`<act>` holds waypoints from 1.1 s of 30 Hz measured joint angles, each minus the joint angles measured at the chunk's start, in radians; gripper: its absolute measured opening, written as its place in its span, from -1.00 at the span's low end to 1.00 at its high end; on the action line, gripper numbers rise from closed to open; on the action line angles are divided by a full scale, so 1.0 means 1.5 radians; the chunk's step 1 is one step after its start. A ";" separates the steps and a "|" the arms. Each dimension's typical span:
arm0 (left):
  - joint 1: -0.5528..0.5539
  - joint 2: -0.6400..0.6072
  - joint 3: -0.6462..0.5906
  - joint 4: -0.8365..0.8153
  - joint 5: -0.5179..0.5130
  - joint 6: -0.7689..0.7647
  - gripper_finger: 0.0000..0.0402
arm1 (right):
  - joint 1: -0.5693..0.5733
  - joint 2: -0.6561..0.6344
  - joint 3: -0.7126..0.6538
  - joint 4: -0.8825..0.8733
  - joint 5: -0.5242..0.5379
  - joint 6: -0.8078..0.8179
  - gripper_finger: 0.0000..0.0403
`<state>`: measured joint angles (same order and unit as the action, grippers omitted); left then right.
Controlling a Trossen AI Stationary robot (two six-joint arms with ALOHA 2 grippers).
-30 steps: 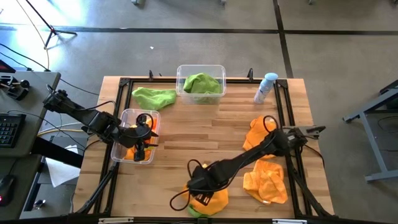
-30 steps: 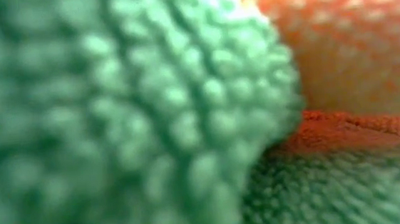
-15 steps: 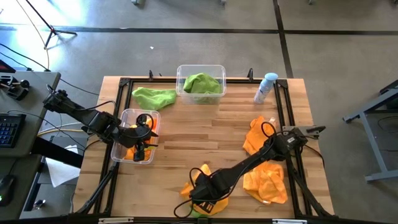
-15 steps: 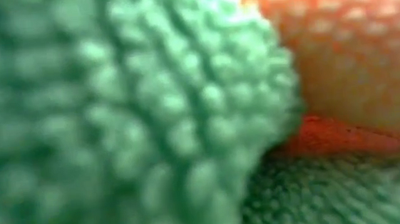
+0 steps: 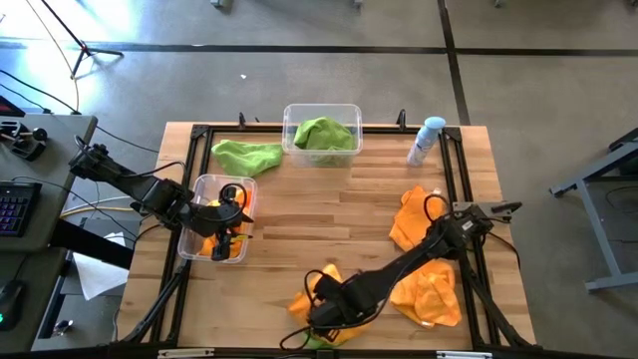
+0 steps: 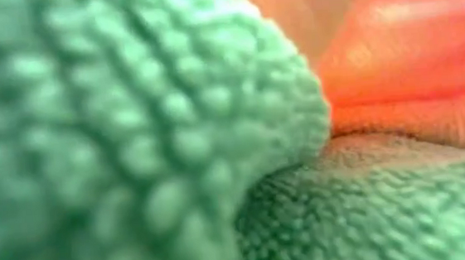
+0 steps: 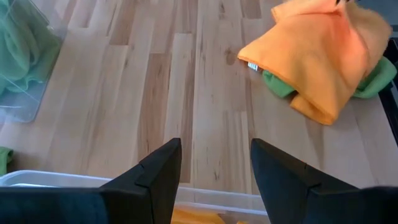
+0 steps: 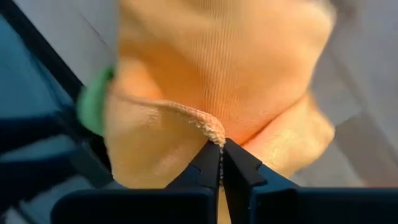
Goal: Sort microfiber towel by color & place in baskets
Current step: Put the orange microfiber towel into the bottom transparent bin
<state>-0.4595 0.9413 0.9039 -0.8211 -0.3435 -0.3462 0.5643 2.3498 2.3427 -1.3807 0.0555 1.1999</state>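
Observation:
An orange microfiber towel [image 5: 321, 281] lies crumpled at the table's near edge on top of a green one [image 5: 313, 340], and my right gripper [image 5: 329, 305] is shut on it. The low view is filled by the green towel [image 6: 133, 138], with orange cloth [image 6: 410, 58] behind it. My left gripper [image 5: 227, 221] hovers open above the left basket [image 5: 195, 189], which holds an orange towel [image 5: 209, 246]. The far basket [image 5: 321, 110] holds a green towel [image 5: 322, 133]. Another green towel [image 5: 246, 156] lies flat on the table beside it. My right gripper pinches a raised, hemmed edge of the orange towel [image 8: 208, 127] between its two fingertips [image 8: 239, 163]. It comes from above almost straight down. The rest of the towel lies bunched on the green towel [image 8: 93, 106] and the table.
Two more orange towels [image 5: 414, 214] [image 5: 431, 289] lie at the table's right side under my right arm. A spray bottle [image 5: 427, 140] stands at the far right corner. Bare wood lies between the baskets and the towels in the table's middle.
My right gripper has gone a little toward the table's near edge and up, and has shut on the orange towel's edge. The orange cloth has bunched up on the gripper's far side.

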 joint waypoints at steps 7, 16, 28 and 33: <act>0.000 0.000 0.000 0.009 0.000 0.000 -0.11 | 0.027 -0.109 -0.032 -0.008 0.195 0.056 -0.99; 0.001 0.000 0.000 0.037 -0.007 0.000 -0.11 | 0.055 -0.207 -0.025 -0.069 0.543 -0.008 -1.00; 0.051 0.000 0.000 0.257 -0.066 0.041 -0.11 | -0.044 -0.415 -0.210 -0.106 0.568 -0.201 -1.00; 0.106 0.001 0.000 0.354 -0.054 0.063 -0.11 | -0.087 -0.572 -0.414 0.060 0.519 -0.310 -1.00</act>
<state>-0.3000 0.9421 0.9035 -0.2895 -0.4245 -0.2523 0.4333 1.4925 1.7218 -1.2905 0.8342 0.7349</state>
